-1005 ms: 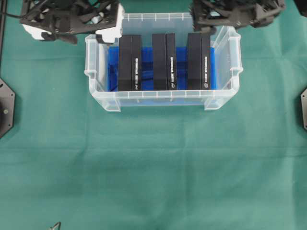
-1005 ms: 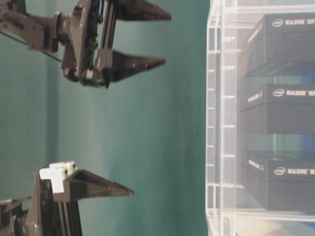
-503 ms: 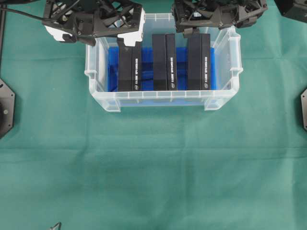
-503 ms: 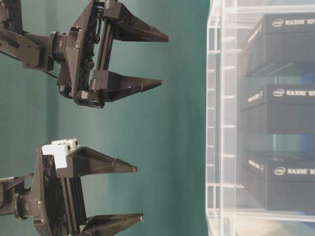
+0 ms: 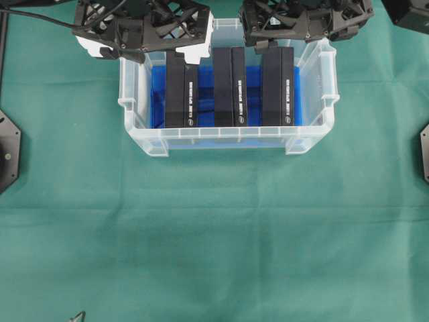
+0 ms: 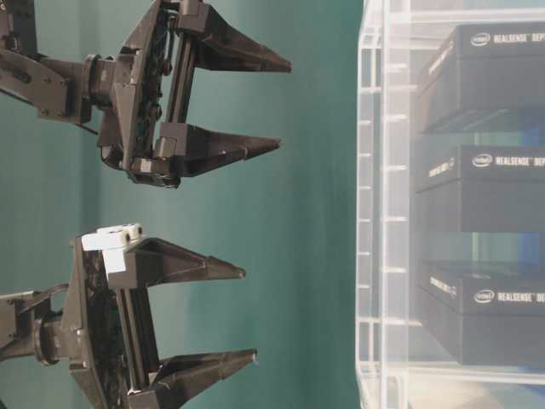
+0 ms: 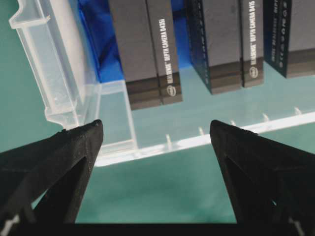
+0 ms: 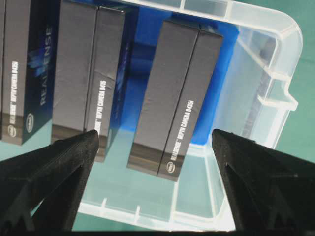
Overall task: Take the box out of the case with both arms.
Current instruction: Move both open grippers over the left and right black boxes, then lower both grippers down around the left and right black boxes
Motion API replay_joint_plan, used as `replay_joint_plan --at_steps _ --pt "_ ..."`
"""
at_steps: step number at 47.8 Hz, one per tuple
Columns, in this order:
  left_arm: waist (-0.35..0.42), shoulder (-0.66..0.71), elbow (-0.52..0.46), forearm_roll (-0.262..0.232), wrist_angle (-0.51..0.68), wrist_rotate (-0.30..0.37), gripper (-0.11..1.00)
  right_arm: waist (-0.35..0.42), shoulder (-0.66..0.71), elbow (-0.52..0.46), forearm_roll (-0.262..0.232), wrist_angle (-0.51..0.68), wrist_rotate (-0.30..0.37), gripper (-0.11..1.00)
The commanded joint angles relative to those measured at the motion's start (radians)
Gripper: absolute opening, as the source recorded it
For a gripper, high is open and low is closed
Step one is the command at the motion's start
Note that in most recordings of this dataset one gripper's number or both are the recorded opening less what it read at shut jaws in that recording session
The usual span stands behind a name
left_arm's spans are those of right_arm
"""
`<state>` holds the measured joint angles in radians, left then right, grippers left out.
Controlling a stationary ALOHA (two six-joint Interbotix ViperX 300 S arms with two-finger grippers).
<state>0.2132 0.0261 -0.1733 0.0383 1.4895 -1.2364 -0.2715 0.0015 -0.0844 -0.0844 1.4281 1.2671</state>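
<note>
So from overhead, far left we've got a dark round mount (image 5: 8,151) half cut off by the frame edge, sitting on the green cloth (image 5: 214,235). Moving in, the left gripper (image 5: 141,30) hangs over the back-left corner of the case (image 5: 221,139), white blocks on its frame, jaws spread wide with nothing between them. It covers the far end of the left box (image 5: 181,90), so we can't see that end at all.

Inside the clear case, on the blue liner (image 5: 253,80), three black boxes stand on edge side by side: left one, middle box (image 5: 229,87), right box (image 5: 277,87). White lettering runs down each, too small to read from above.

The right gripper (image 5: 305,20) sits over the back-right rim, also wide open and holding nothing, just overlapping the far end of the right box; its arm runs out of frame. Another dark mount (image 5: 424,153) is clipped at the right edge.

In the table-level view both grippers hang clear of the case wall, and the boxes look hazy through the plastic.
</note>
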Motion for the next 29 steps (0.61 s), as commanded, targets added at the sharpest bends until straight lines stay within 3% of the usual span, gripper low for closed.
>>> replay_joint_plan --at_steps 1,29 --pt "0.000 -0.011 -0.025 0.005 -0.003 0.000 0.86 0.002 -0.015 -0.023 -0.003 0.002 0.002 0.95" --pt "0.008 -0.002 -0.023 0.009 -0.029 0.011 0.86 0.002 -0.014 -0.020 -0.008 0.002 0.000 0.95"
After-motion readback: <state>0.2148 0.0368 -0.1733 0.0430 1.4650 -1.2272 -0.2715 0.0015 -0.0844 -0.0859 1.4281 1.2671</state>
